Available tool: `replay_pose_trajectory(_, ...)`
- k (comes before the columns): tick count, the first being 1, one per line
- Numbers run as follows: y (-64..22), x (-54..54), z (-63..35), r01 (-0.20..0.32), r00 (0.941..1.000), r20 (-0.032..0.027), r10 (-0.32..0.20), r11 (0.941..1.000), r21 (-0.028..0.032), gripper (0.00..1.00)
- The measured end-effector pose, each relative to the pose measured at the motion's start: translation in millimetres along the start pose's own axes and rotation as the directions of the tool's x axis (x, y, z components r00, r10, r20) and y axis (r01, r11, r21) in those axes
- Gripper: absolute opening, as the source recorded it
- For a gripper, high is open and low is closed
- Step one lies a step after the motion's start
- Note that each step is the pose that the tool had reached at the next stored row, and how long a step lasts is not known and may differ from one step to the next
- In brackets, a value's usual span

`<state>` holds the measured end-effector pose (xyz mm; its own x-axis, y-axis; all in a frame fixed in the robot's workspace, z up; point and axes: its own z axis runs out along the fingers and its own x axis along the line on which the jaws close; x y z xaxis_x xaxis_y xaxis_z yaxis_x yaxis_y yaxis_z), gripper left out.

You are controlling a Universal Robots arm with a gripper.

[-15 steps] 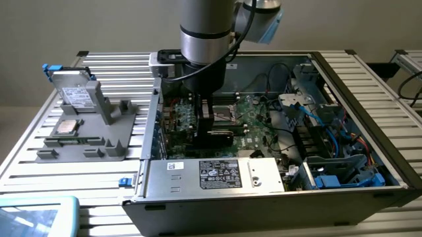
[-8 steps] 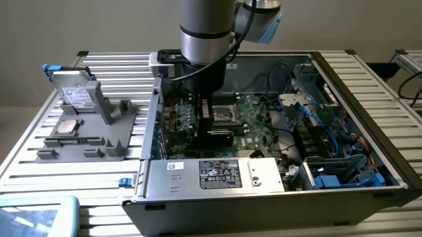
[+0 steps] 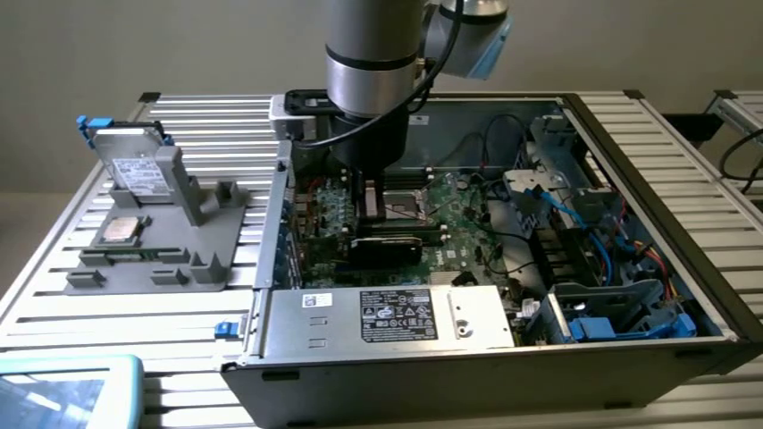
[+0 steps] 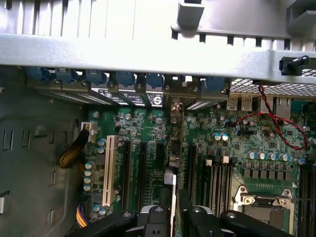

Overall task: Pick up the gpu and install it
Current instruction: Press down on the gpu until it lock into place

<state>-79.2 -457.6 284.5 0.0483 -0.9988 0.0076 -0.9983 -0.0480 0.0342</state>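
The gpu [image 3: 388, 250] stands on edge inside the open computer case [image 3: 667, 214], its black shroud facing the front, over the motherboard's expansion slots. In the wrist view the gpu [image 4: 172, 163] shows edge-on as a thin strip. It runs from its silver bracket at the rear slot covers down between two black fingers [image 4: 158, 219]. My gripper [image 3: 367, 219] reaches down from the arm onto the card's upper edge. The gripper [image 4: 175, 219] has its fingers drawn in close on either side of the card, not yet shut on it.
A grey fixture [image 3: 155, 259] outside the case holds a silver drive [image 3: 138, 165] and a small CPU chip [image 3: 123, 231]. Beside the card lie a white slot [image 4: 107, 170], a CPU socket [image 4: 264, 205] and a red wire [image 4: 276, 123]. The power supply [image 3: 394, 313] and cables [image 3: 573, 232] crowd the front and right.
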Motion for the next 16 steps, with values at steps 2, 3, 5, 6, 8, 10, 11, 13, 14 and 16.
replay_pose_trajectory(2,0.0,0.0,0.0,0.0,1.0,0.0,0.0,1.0,0.0,0.11)
replay_pose_trajectory(3,0.0,0.0,0.0,0.0,1.0,-0.0002,0.0,1.0,-0.0001,0.11)
replay_pose_trajectory(5,0.4,-0.2,0.1,0.0,1.0,-0.0031,0.0,1.0,-0.0002,0.11)
replay_pose_trajectory(6,1.3,-0.5,0.3,0.0,1.0,-0.0053,0.0,1.0,-0.0003,0.11)
replay_pose_trajectory(8,3.4,-1.7,1.0,0.0,1.0,-0.0094,0.0,1.0,-0.0005,0.11)
replay_pose_trajectory(10,5.0,-3.6,2.9,-0.001,0.9999,-0.0167,0.0,1.0,-0.0009,0.11)
replay_pose_trajectory(11,5.7,-4.7,3.9,-0.001,0.9998,-0.0206,0.001,1.0,-0.0011,0.11)
replay_pose_trajectory(13,7.3,-6.9,6.4,-0.001,0.9997,-0.0261,0.001,1.0,-0.0012,0.11)
replay_pose_trajectory(14,8.0,-8.2,7.2,-0.001,0.9996,-0.0268,0.001,1.0,-0.0015,0.11)
replay_pose_trajectory(16,9.0,-10.1,8.4,-0.001,0.9996,-0.0267,0.001,1.0,-0.0013,0.11)
